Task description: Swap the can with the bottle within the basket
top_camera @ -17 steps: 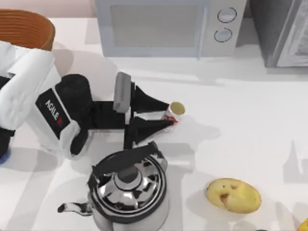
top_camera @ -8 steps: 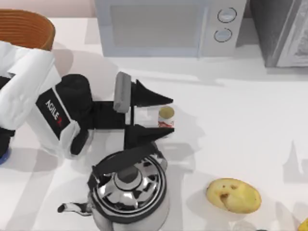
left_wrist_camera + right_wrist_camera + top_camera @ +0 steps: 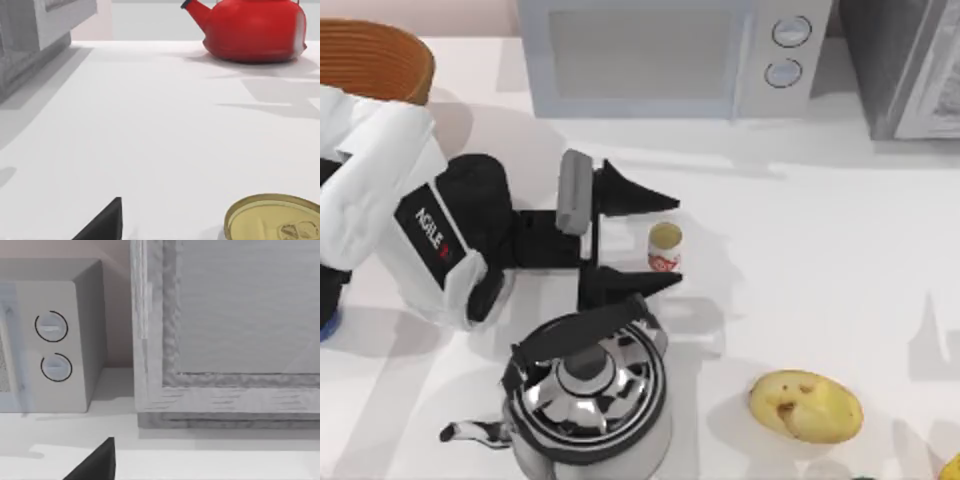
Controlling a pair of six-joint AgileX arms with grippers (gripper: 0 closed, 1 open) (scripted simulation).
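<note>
- One basket [image 3: 380, 55] sits at ten o'clock, at the top view's left edge.
- One left gripper [image 3: 658, 238], fingers spread wide, brackets the can without touching it.
- One can [image 3: 665, 247] stands upright near table centre, at twelve o'clock from the kettle [image 3: 588, 395].
- Step, as judged: releasing the can. Next move calls for drawing the open gripper away, leaving the can standing.

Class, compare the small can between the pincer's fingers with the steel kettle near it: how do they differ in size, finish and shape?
The can is tiny; the kettle is far larger. The can is white with a red label and dull gold top; the kettle is mirror-bright steel. The can is a plain cylinder; the kettle is rounded, with a black handle and spout. Both stand upright on the white table.
</note>
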